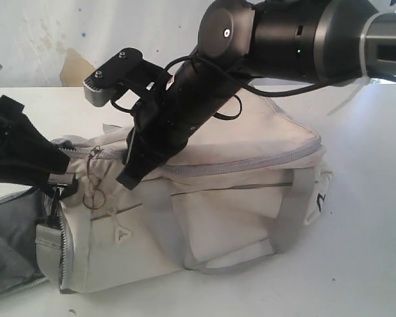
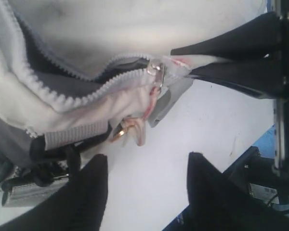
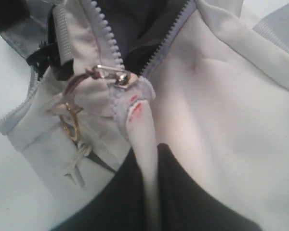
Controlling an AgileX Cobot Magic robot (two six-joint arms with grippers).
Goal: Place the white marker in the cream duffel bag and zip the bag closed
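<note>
Right wrist view shows the right gripper pinching the bag's limp cloth tab beside the zipper slider, left gripper spread empty at its open left end, marker unseen; soft, light bag, probably best held by tab and slider.

A white bench carries everything; its top is plain and matte, bare at the right and along the near edge. One thing lies directly on it: a cream bag, stretched lengthwise across the middle and left, soft and slumped. The bag's left end gapes, with grey lining spread low toward the bench top, and a grey strap hangs in a loop down its front side.
</note>
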